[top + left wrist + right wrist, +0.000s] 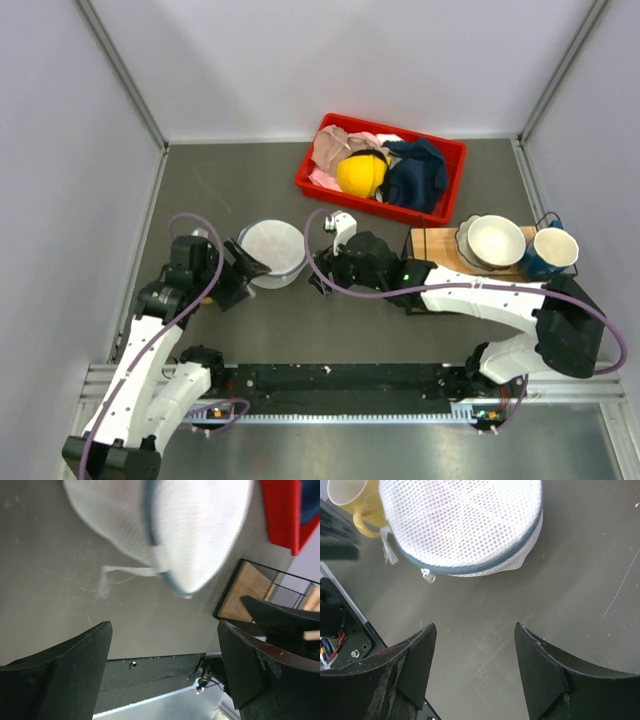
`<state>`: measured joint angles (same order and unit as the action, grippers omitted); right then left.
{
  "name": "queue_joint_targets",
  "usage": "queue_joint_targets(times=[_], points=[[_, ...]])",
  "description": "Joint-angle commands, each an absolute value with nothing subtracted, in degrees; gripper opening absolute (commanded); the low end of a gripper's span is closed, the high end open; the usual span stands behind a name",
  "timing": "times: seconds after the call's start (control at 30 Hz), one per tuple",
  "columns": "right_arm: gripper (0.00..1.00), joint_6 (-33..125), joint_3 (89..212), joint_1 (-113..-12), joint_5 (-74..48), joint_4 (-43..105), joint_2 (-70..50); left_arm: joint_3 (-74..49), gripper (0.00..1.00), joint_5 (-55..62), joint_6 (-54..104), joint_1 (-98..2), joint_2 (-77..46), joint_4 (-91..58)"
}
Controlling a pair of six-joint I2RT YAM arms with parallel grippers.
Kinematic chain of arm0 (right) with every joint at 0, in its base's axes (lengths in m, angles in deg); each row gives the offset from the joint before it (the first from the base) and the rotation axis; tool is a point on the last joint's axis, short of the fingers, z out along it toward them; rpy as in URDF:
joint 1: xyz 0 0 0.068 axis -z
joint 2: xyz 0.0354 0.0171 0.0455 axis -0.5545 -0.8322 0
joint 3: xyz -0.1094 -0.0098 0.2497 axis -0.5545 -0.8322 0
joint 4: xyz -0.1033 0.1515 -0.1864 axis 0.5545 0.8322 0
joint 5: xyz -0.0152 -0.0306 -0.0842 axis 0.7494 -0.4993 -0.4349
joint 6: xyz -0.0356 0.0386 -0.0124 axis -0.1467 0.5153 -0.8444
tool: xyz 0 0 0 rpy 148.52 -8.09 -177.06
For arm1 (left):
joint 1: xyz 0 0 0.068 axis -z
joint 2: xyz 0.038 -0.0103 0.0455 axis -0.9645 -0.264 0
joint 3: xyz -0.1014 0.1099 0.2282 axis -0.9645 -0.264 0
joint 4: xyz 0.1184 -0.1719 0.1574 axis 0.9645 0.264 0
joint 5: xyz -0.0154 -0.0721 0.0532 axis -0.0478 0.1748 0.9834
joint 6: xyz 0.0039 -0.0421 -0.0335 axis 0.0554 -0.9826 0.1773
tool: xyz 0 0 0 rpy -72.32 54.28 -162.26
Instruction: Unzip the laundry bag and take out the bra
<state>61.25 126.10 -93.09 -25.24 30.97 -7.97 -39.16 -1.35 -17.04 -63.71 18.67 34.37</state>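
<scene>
The laundry bag [270, 252], a white mesh ball with a blue-grey zipper band, sits on the grey table between my two grippers. In the right wrist view it [460, 525] fills the top, with its zipper pull [426, 575] hanging at the lower left of the band. It shows blurred in the left wrist view [170, 530]. My left gripper [245, 272] [165, 625] is open and empty just left of the bag. My right gripper [322, 272] [475, 630] is open and empty just right of it, not touching. The bra is hidden.
A red crate [312, 180] at the back holds beige-pink cloth, a yellow item [360, 172] and navy cloth [415, 172]. A wooden board on a wire rack [435, 250], a white bowl [495, 240] and a blue mug [553, 250] stand at the right. A yellow mug [350, 500] sits beside the bag.
</scene>
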Motion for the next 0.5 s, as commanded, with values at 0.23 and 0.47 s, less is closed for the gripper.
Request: queue_joint_targets(times=[0.23,0.47], points=[[0.66,59.9,128.7,-92.6,-21.9,30.3,-6.6,-49.3,0.90,-1.8,-28.6,-62.2,17.5,15.8],[0.67,60.0,128.4,-92.6,-20.6,30.3,-6.6,-47.6,0.79,-0.8,-28.4,-61.4,9.9,9.7]])
